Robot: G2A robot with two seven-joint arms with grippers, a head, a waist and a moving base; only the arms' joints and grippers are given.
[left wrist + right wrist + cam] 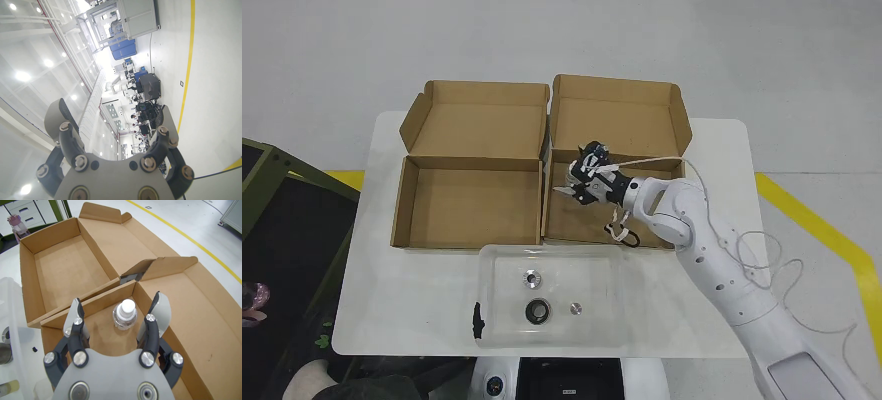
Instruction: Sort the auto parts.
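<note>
White desk (372,300). Open cardboard boxes side by side: left box (474,207), right box (567,222). Clear bin (504,262) just beside both, three metal parts (538,312) inside. Right claw (117,297) spread over right box corner, gripping nothing. Left claw (113,103) spread, bare. Capped clear part (124,317) upright in that corner, below right claw.

Clear bin (10,298) cut by edge, grey metal part (5,353) half cropped

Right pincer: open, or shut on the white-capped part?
Open. The right pincer is spread wide, with gaps either side of the white-capped part, which sits in the cardboard box.
</note>
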